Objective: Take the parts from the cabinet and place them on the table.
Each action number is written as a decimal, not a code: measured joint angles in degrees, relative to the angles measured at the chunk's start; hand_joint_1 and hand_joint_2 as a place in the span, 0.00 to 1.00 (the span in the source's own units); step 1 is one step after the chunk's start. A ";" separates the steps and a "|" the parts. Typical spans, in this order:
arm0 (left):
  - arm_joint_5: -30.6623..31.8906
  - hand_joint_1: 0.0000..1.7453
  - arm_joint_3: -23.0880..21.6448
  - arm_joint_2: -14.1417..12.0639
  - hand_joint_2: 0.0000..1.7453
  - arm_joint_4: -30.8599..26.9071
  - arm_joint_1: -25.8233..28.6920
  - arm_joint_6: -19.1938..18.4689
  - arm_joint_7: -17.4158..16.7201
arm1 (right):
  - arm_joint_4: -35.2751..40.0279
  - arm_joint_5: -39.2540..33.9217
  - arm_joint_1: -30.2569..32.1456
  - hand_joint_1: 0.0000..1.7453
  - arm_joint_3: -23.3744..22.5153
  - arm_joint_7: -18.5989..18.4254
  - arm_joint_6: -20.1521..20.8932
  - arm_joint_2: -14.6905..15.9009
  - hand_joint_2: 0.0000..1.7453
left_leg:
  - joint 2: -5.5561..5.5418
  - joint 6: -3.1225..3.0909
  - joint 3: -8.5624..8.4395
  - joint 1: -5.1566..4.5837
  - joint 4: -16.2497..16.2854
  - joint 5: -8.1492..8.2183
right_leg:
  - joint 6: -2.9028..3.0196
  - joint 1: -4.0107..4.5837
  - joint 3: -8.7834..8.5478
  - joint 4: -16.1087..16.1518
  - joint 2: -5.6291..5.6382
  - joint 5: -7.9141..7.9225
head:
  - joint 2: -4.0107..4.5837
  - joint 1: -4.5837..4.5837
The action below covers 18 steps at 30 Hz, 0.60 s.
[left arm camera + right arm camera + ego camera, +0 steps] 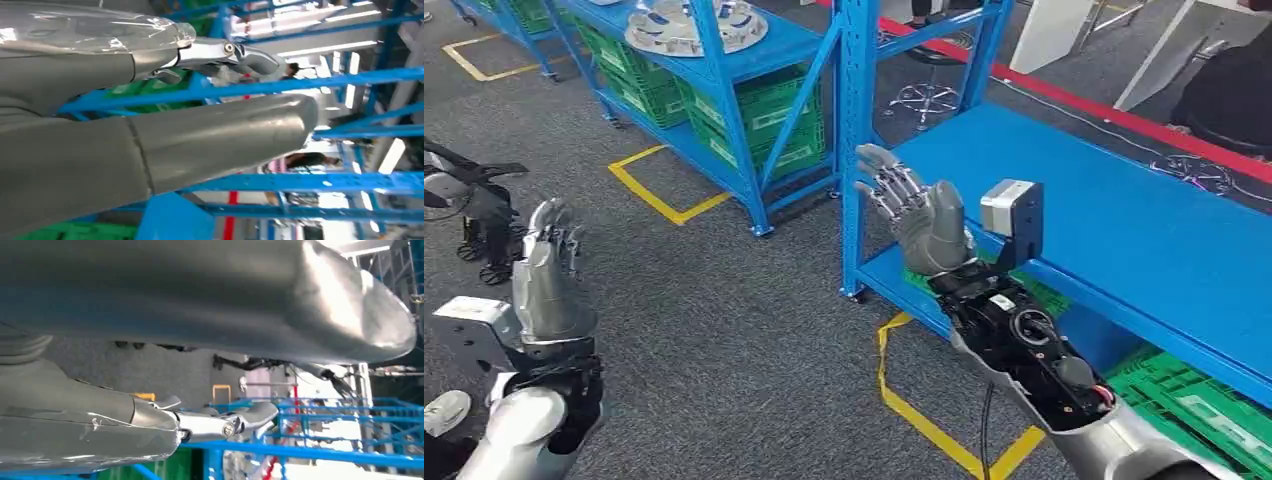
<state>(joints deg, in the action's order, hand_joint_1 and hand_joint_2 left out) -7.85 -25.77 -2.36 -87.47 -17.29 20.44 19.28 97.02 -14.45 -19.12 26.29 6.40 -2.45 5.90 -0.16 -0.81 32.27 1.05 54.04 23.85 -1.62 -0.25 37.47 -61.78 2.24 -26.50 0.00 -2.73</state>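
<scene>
the right hand [921,215] is raised in front of the robot with its fingers spread and straight, holding nothing; it hangs near the upright post of the blue table [1124,235], just over the table's near corner. the left hand [546,275] is raised too, low on the left side over the grey carpet [724,330], fingers stretched upward and close together, with nothing in it. in the left wrist view the thick thumb [210,140] and a finger [220,52] stand apart with blue rack beams behind them.

the parts [686,25], shiny round metal pieces, lie on the top shelf of the blue cabinet [754,55] at the far left, well apart from both hands. green crates [764,115] sit on the cabinet's lower shelf, and more green crates [1194,400] sit under the table. the table top is a bare blue sheet. yellow tape marks [659,195] run on the carpet beside the cabinet and by the table leg. a red stripe [1074,105] runs along the floor behind the table, where a stool base [924,100] stands. a dark stand [474,215] is at the left edge.
</scene>
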 joint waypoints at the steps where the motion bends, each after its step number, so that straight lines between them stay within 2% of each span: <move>1: -0.09 0.00 0.00 0.02 0.00 0.02 0.00 -0.09 0.20 | 0.00 -0.15 0.01 0.00 0.02 -0.06 -0.09 0.00 0.00 | 0.74 -0.11 -0.09 -0.16 0.00 0.08 | -0.15 -0.17 2.43 -5.02 -0.98 -2.15 | 0.00 -0.26; 2: -0.24 0.00 0.00 0.02 0.00 0.04 0.00 -0.22 0.46 | 0.00 -0.44 0.10 0.00 0.09 -0.15 -0.13 0.00 0.00 | 1.50 -0.14 -0.08 -0.24 0.03 0.18 | -0.33 -0.32 4.71 -9.57 -1.44 -3.80 | 0.00 -0.35; 3: -0.30 0.00 0.00 0.02 0.00 0.06 0.00 -0.42 0.72 | 0.00 -0.74 0.11 0.00 0.13 -0.24 -0.24 0.00 0.00 | 2.37 -0.14 -0.10 -0.26 0.05 0.30 | -0.48 -0.47 6.24 -12.44 -1.69 -4.35 | 0.00 -0.48; 4: -0.39 0.00 0.00 0.02 0.00 0.06 -0.01 -0.55 0.85 | 0.00 -0.74 0.10 0.00 0.15 -0.30 -0.24 0.00 0.00 | 3.09 -0.04 -0.21 -0.26 0.05 0.43 | -0.59 -0.61 5.95 -11.70 -1.85 -3.34 | 0.00 -0.59; 5: -0.39 0.00 0.00 0.02 0.00 0.06 -0.05 -0.59 0.92 | 0.00 -0.74 0.04 0.00 0.15 -0.46 -0.26 0.00 0.00 | 3.75 0.09 -0.37 -0.24 0.07 0.58 | -0.66 -0.79 4.33 -8.39 -2.08 -1.28 | 0.00 -0.81; 6: -0.42 0.00 0.00 0.02 0.00 0.06 -0.08 -0.59 0.92 | 0.00 -0.74 -0.03 0.00 0.15 -0.57 -0.26 0.00 0.00 | 4.34 0.30 -0.67 -0.20 0.08 0.81 | -0.69 -0.92 1.38 -2.96 -2.74 1.43 | 0.00 -1.07; 7: -0.46 0.00 0.02 0.02 0.00 0.06 -0.15 -0.57 0.92 | 0.00 -0.74 -0.15 0.00 0.17 -0.59 -0.26 0.00 0.00 | 4.89 0.59 -1.02 -0.16 0.13 1.09 | -0.62 -0.89 -1.68 2.77 -4.44 3.89 | 0.00 -1.29; 8: -0.57 0.00 0.04 -0.02 0.00 0.06 -0.20 -0.55 0.92 | 0.00 -0.74 -0.44 0.00 0.20 -0.65 -0.26 0.00 0.00 | 5.32 0.98 -1.24 -0.46 0.12 1.36 | -0.69 -0.27 -3.57 6.30 -7.21 3.45 | 0.00 -1.70; 9: -0.59 0.00 0.09 -0.11 0.00 0.04 -0.35 -0.42 0.86 | 0.00 -0.83 -0.75 0.00 0.24 -0.72 -0.33 0.00 0.00 | 5.90 1.29 -1.13 -0.75 0.41 1.54 | 0.34 -0.13 -4.07 6.77 -6.41 3.64 | 0.00 -1.60; 12: -0.79 0.00 0.13 -0.20 0.00 0.04 -0.34 -0.22 0.52 | 0.00 -0.92 -0.96 0.00 0.33 -0.74 -0.63 0.00 0.00 | 7.82 1.94 -1.64 -0.59 0.16 1.72 | 1.40 0.30 -3.73 6.60 -4.30 3.54 | 0.00 -0.83; 13: -0.81 0.00 0.13 -0.22 0.00 0.02 -0.34 -0.20 0.50 | 0.02 -0.90 -1.06 0.00 0.39 -0.66 -0.70 0.00 0.00 | 7.71 2.53 -1.74 -0.30 0.40 2.40 | 1.93 -0.02 -4.38 7.09 -3.51 3.71 | 0.00 -1.03; 14: -0.83 0.00 0.15 -0.28 0.00 0.02 -0.37 -0.05 0.50 | 0.02 -0.90 -1.30 0.00 0.39 -0.46 -0.79 0.00 0.00 | 4.66 2.67 -1.21 -0.10 2.29 3.60 | 2.12 -0.05 -4.50 7.19 -3.06 3.72 | 0.00 -0.57; 15: -0.83 0.00 0.15 -0.35 0.00 0.02 -0.38 -0.05 0.52 | -0.02 -0.90 -1.64 0.00 0.39 -0.52 -0.94 0.00 0.00 | 2.27 2.62 1.13 -0.09 6.82 5.86 | 2.52 -0.11 -4.44 7.16 -2.47 3.81 | 0.00 -0.37; 16: -0.90 0.00 0.17 -0.46 0.00 0.02 -0.18 -0.05 0.48 | -0.02 -0.90 -1.63 0.00 0.48 -0.48 -0.96 -0.02 0.00 | 1.17 2.62 3.92 -0.12 11.98 7.96 | 2.63 -0.12 -4.41 7.16 -1.79 3.78 | 0.00 0.18; 17: -0.92 0.00 0.17 -0.59 0.00 0.02 0.07 -0.05 0.48 | -0.04 -0.90 -1.57 0.00 0.61 -0.48 -0.96 -0.02 0.00 | 0.64 2.61 6.66 -0.17 16.81 9.52 | 2.72 -0.09 -4.38 7.15 -1.08 3.76 | 0.00 0.57; 18: -0.98 0.00 0.17 -0.66 0.00 0.02 0.35 0.02 0.44 | -0.17 -0.90 -1.51 0.00 0.70 -0.46 -0.96 -0.02 0.00 | 0.43 2.54 8.86 -0.20 20.13 9.94 | 2.77 0.05 -4.39 7.14 -0.24 3.76 | 0.00 0.74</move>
<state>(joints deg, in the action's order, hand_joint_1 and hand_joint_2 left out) -8.83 -25.59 -3.02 -87.45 -16.94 20.46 19.71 96.85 -15.34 -20.62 26.99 5.95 -3.41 5.88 0.27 1.73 41.13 0.85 74.17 33.79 1.15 -0.20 33.07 -54.64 2.00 -22.74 0.00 -1.99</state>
